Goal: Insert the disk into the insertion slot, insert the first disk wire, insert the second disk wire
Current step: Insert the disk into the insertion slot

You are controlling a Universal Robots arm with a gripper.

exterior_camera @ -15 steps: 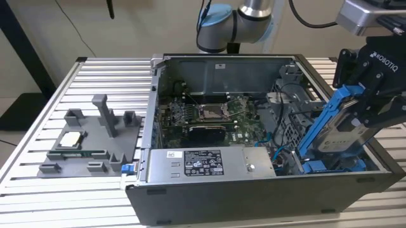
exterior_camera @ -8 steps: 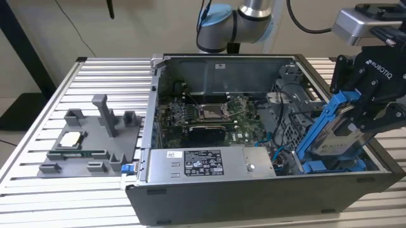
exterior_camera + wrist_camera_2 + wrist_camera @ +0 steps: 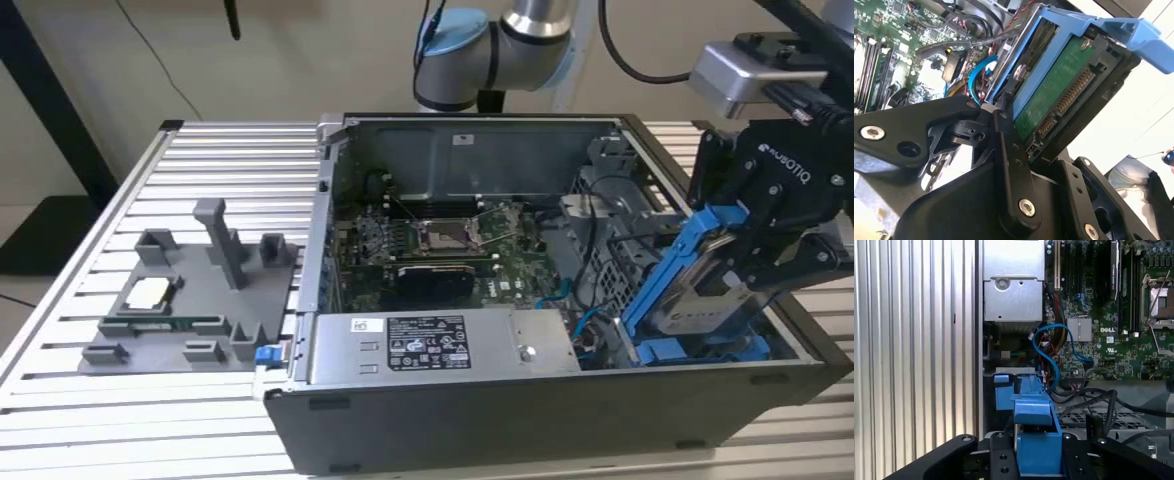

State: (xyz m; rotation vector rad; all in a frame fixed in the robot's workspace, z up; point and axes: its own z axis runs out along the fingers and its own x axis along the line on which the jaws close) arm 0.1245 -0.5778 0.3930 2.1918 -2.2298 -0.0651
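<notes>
In the exterior view my black gripper (image 3: 731, 268) is shut on the disk (image 3: 697, 305), a silver-grey drive in a bright blue carrier. The disk stands steeply tilted over the case's right-hand drive bay, its lower end down by the blue insertion slot (image 3: 707, 350). The second wrist view shows the disk's green circuit board and connector (image 3: 1056, 92) between the black fingers (image 3: 1006, 145). The first wrist view has the blue carrier (image 3: 1036, 432) clamped at the gripper (image 3: 1036, 456). A loose blue wire (image 3: 1054, 357) and black wires (image 3: 1104, 402) lie inside the case beside the bay.
The open computer case (image 3: 534, 420) lies on a slatted metal table (image 3: 227, 160). Inside are the motherboard (image 3: 441, 240) and a silver power supply (image 3: 427, 345). A grey fixture plate (image 3: 187, 300) with small parts sits on the exterior view's left.
</notes>
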